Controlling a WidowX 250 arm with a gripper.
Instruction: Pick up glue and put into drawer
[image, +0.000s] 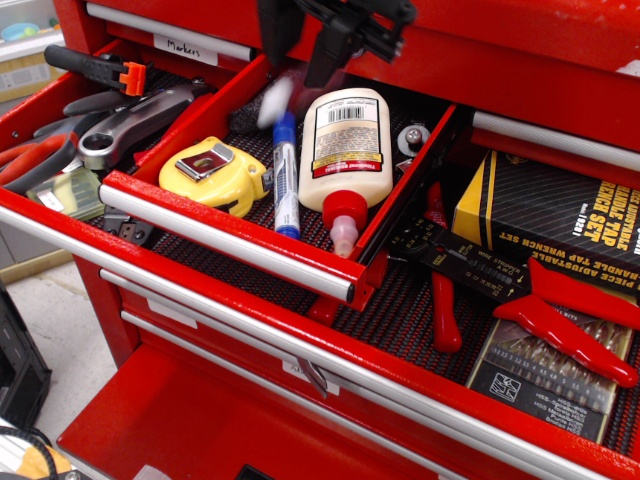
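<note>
My gripper (300, 58) is black and motion-blurred at the top centre, above the back of the narrow red drawer (230, 243), which has a silver bar handle and a black ribbed liner. It is shut on the glue (276, 100). Only the glue's white nozzle shows as a blur, pointing down just above the blue marker's top end. The bottle's dark red body is hidden between the fingers. The glue hangs in the air over the drawer's back left part and does not rest on the liner.
In the narrow drawer lie a yellow tape measure (213, 172), a blue marker (285, 170) and a large cream-white bottle with a red cap (345, 145). The wider drawer below holds red-handled pliers (570, 330) and a black boxed wrench set (545, 215). Hand tools (120, 125) fill the left compartment.
</note>
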